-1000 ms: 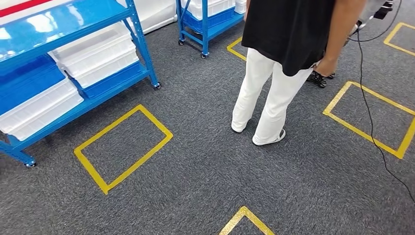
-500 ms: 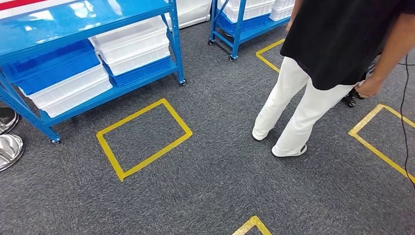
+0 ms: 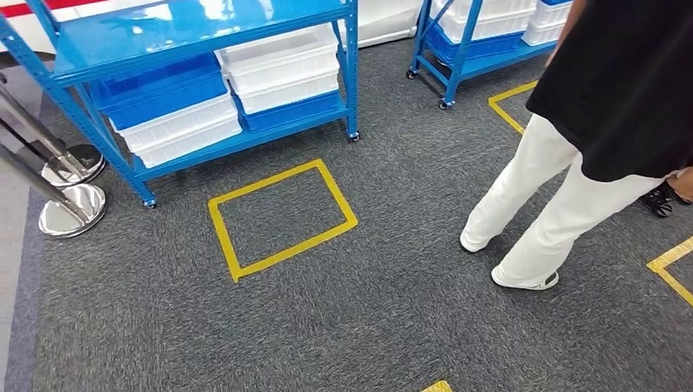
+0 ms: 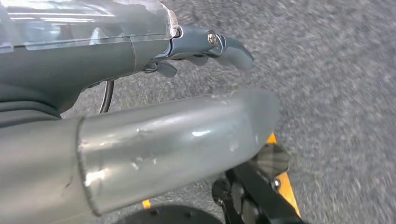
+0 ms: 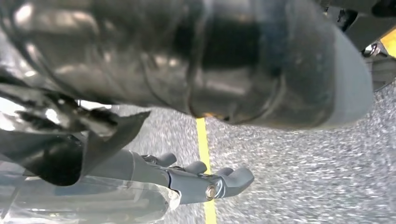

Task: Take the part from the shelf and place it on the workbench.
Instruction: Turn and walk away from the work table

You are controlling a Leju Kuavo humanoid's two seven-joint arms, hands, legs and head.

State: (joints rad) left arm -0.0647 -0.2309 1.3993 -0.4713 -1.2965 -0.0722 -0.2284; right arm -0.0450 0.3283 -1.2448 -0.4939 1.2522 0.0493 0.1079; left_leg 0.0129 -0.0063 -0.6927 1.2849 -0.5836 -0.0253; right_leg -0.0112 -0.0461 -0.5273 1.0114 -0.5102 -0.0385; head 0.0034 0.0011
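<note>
Grey carpet floor (image 3: 392, 327), marked with a yellow tape rectangle (image 3: 282, 216) just in front of the nearer shelf.

Item: blue shelf (image 3: 204, 33) on castors, at the far left of the head view. Lower tier holds white bins (image 3: 282, 69) and blue bins (image 3: 159, 86), stacked side by side. The part itself cannot be made out; judged to lie on or in this unit, contents hidden.

Item: second blue shelf (image 3: 458, 41), further back, also loaded with bins.

Item: person (image 3: 588, 131) in black top and white trousers, standing right of the tape rectangle.

Item: chrome stanchion bases (image 3: 69, 208), left of the nearer shelf.

Item: left robot hand (image 4: 201, 46), hanging over the carpet, fingers loosely apart, holding nothing.

Item: right robot hand (image 5: 205, 179), likewise over the carpet, fingers apart, nothing held.

Step in hand, as judged: the approach to the shelf. To do it well, square up facing the shelf front at the tape rectangle, keep wide of the person and the stanchion bases, and raise an arm only once the bin contents are in sight.
</note>
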